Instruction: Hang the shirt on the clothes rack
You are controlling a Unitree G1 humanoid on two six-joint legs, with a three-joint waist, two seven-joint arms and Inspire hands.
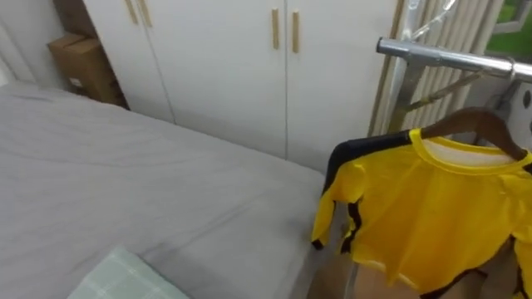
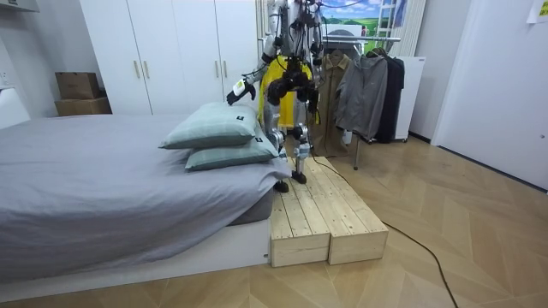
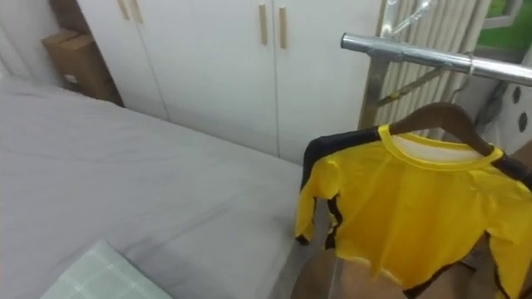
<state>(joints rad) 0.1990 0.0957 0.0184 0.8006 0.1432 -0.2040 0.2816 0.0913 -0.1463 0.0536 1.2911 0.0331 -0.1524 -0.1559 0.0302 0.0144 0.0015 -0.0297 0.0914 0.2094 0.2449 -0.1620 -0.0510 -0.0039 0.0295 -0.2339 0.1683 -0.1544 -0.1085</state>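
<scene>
A yellow shirt with black trim (image 1: 424, 208) hangs on a wooden hanger (image 1: 474, 120) at the right of the eye views. It sits just under the metal rail (image 1: 449, 56) of the clothes rack. The hanger's hook is hidden. In the room view I stand on a wooden platform (image 2: 321, 210) between the bed and the rack, with the yellow shirt (image 2: 274, 85) in front of me. My left hand (image 2: 242, 87) reaches out over the pillows toward the room view's left. My right hand (image 2: 296, 82) is a dark shape beside the shirt.
The grey bed (image 1: 125, 191) lies to my left, with a green checked pillow (image 1: 125, 281) near me. White wardrobe doors (image 1: 224, 58) stand ahead and cardboard boxes (image 1: 79, 62) sit in the corner. Dark jackets (image 2: 368, 90) hang further along the rack.
</scene>
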